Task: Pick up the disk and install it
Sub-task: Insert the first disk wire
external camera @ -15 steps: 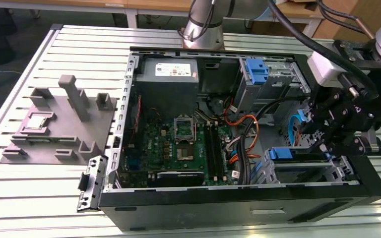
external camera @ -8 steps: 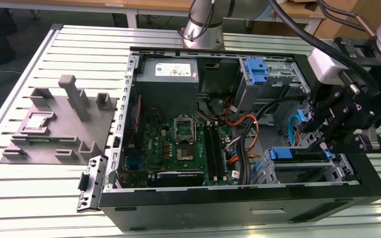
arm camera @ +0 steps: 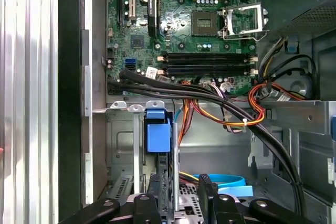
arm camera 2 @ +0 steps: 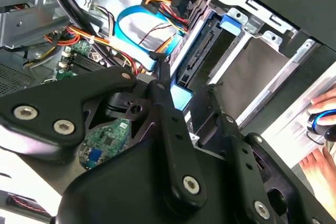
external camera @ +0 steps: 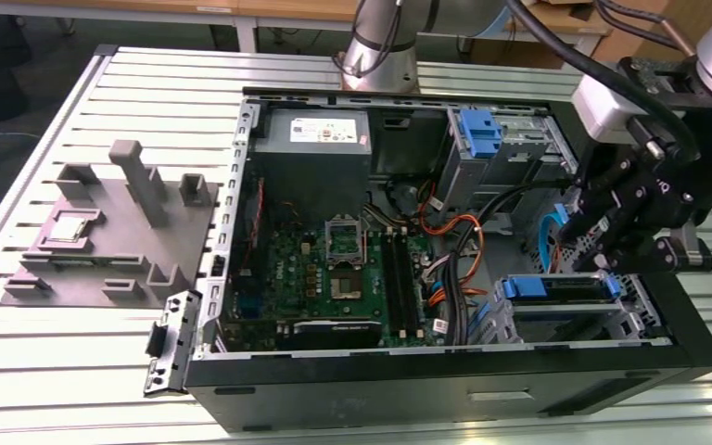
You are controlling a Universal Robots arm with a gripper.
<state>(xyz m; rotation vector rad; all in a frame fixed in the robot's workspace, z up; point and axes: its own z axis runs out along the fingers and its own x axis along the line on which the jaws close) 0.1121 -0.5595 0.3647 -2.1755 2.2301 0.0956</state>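
Gripper (arm camera 2: 186,80) fingers stand partly open with nothing clamped; whether they touch the blue bracket cannot be told. Disk (arm camera 2: 202,51) sits edge-on in the drive cage (arm camera: 121,140), its blue bracket end just beyond the fingertips. In the exterior view, gripper hangs over that cage inside the open computer case (external camera: 690,338), toward the exterior view's right. Black cables (arm camera: 210,97) cross near the cage.

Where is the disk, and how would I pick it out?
Find the open computer case on the slatted table, then the metal drive cage in its near corner on the exterior view's right. The disk stands in it, capped by a blue bracket, right at the gripper; the other blue bracket sits at the case's far end.
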